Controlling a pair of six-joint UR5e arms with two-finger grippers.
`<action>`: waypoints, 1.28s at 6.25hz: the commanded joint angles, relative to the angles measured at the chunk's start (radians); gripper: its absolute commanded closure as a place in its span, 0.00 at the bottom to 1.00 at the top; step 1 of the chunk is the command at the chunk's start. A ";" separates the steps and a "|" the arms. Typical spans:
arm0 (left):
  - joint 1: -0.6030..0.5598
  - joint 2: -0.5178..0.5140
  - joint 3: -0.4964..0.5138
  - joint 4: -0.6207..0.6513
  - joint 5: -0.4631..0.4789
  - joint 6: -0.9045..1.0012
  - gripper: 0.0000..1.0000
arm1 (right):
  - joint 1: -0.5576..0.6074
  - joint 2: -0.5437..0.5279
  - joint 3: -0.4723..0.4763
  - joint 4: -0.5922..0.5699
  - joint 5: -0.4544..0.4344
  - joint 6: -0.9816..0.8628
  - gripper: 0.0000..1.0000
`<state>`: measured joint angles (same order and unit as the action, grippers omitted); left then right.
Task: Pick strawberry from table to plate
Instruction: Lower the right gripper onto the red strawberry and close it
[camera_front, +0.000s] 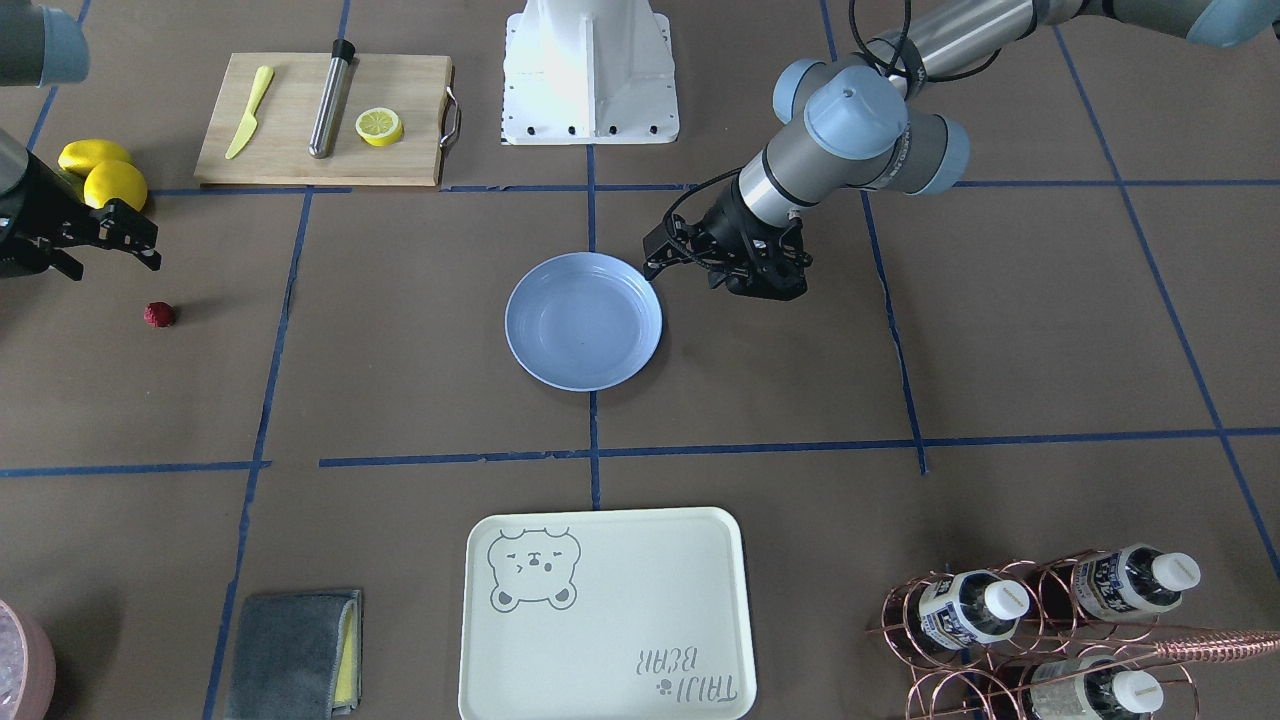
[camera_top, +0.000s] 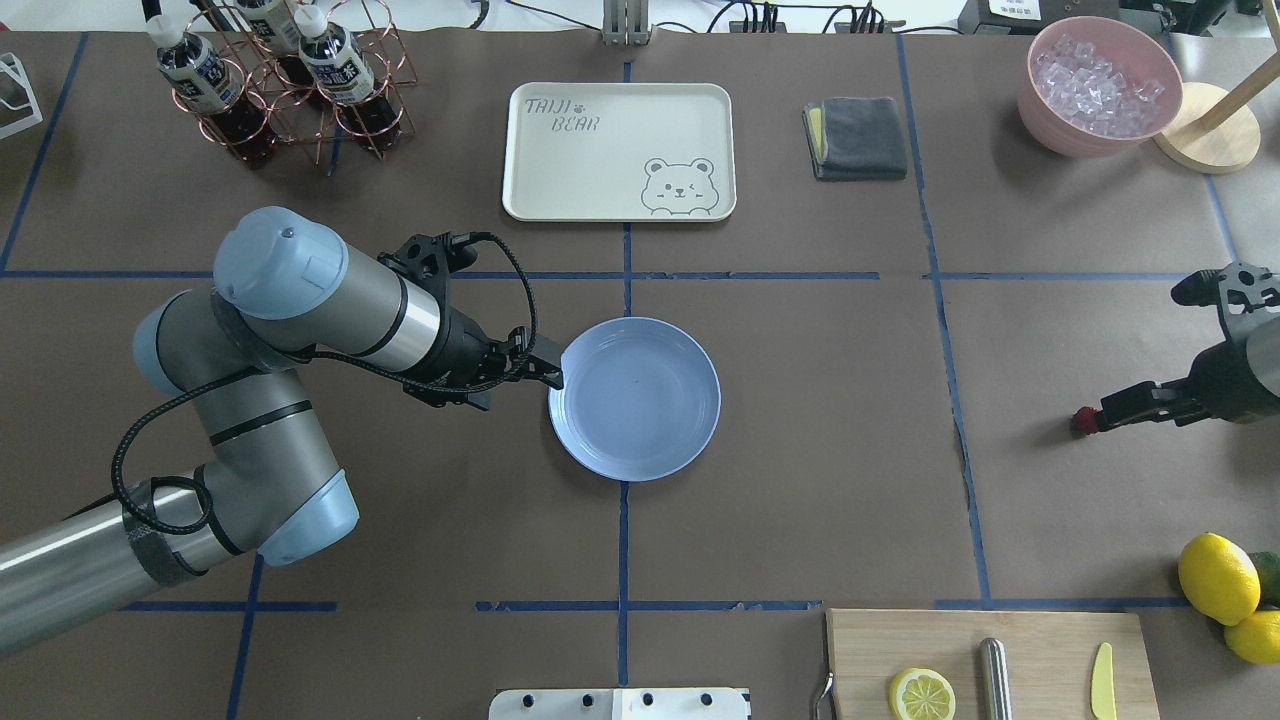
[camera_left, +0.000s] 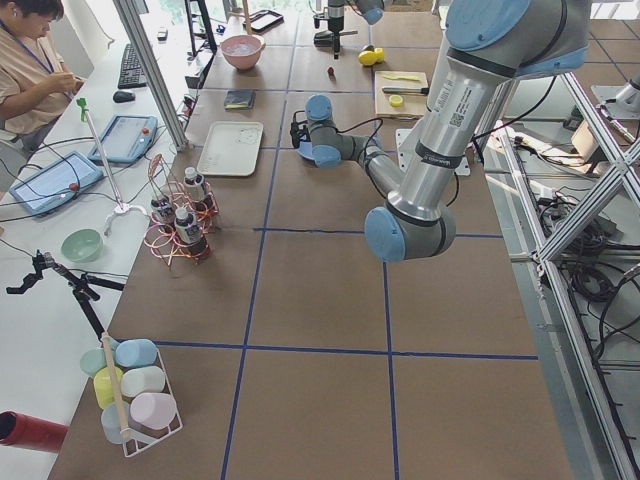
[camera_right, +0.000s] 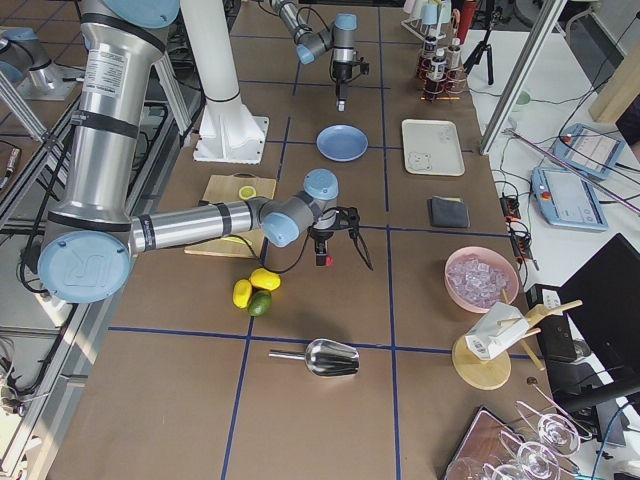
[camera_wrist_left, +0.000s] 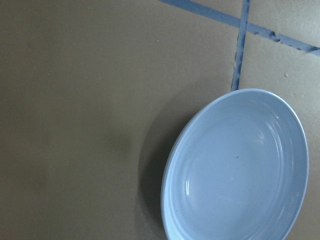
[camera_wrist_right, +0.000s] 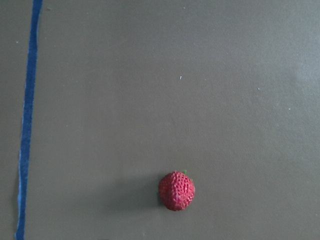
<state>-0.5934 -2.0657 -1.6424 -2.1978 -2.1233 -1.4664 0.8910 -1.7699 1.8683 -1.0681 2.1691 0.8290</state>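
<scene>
1 "TAIJI BEAR" tray (camera_top: 620, 175) near plate (camera_top: 634, 398)

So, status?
Right tool open near small dark-red bumpy strawberry on brown-paper table. Left tool beside empty round blue-grey plastic plate, open. Nothing between them.

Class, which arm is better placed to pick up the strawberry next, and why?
Right. The right hand hovers close beside the strawberry, which also shows in its wrist view. The left hand sits at the rim of the plate, far across from the berry.
</scene>
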 joint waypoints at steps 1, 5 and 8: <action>0.000 0.002 -0.004 0.000 0.005 0.000 0.01 | -0.049 0.032 -0.055 0.016 -0.058 0.088 0.00; 0.001 0.006 -0.005 0.000 0.037 0.000 0.01 | -0.083 0.072 -0.106 0.014 -0.080 0.125 0.18; 0.001 0.006 -0.005 0.000 0.037 0.000 0.01 | -0.084 0.075 -0.115 0.013 -0.081 0.124 0.52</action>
<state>-0.5921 -2.0602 -1.6475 -2.1982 -2.0863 -1.4665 0.8075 -1.6967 1.7551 -1.0542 2.0879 0.9527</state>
